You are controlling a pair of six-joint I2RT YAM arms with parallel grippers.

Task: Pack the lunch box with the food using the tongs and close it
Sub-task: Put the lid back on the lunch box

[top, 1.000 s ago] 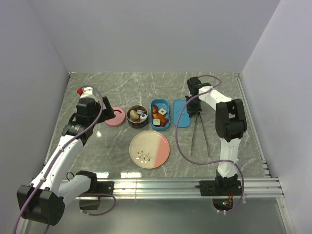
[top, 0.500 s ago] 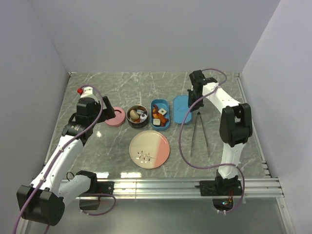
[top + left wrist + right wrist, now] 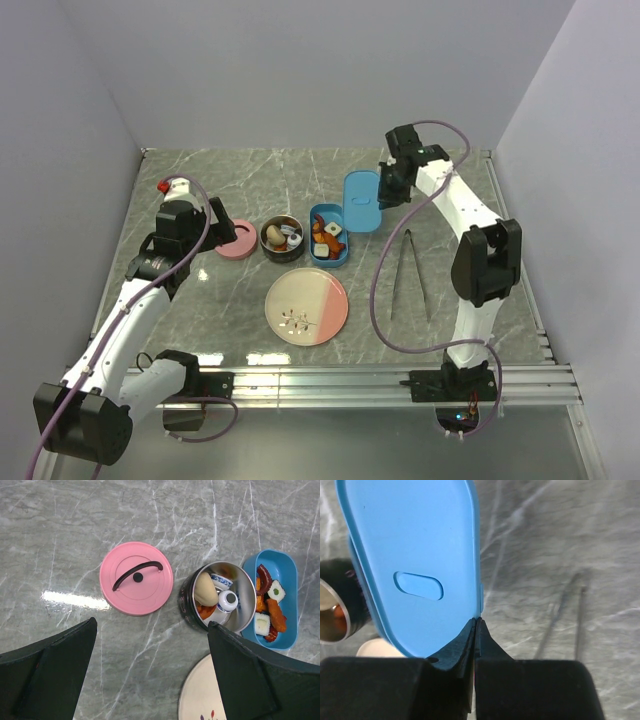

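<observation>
Pink and cream, the plate (image 3: 307, 308) lies closest to the arm bases, just past the metal rail (image 3: 380, 383) on the near edge of the grey marble table (image 3: 200, 300). To its right the tongs (image 3: 409, 275) lie flat on the marble in a narrow V, touching nothing, joined end pointing away.

Behind the plate there is a row of three. The pink lid (image 3: 136, 578) with its dark handle lies flat on the left. Next comes a round dark tin (image 3: 220, 597) holding a beige bun, an orange piece and a small blue-and-white bottle. Just beside the tin is the blue lunch box (image 3: 270, 600), uncovered, with the food (image 3: 270, 612) inside: orange shrimp, a red sausage, white sushi squares.

The left gripper (image 3: 152, 625) hovers over the pink lid with its fingers spread wide, holding nothing.

Further back, the right gripper (image 3: 476, 622) is pressed together on the rim of the blue lid (image 3: 415, 565). It holds the lid tilted above the marble, just behind and to the right of the lunch box.

Bare marble runs from the row to the far wall. More lies open right of the tongs, up to the table's right edge.
</observation>
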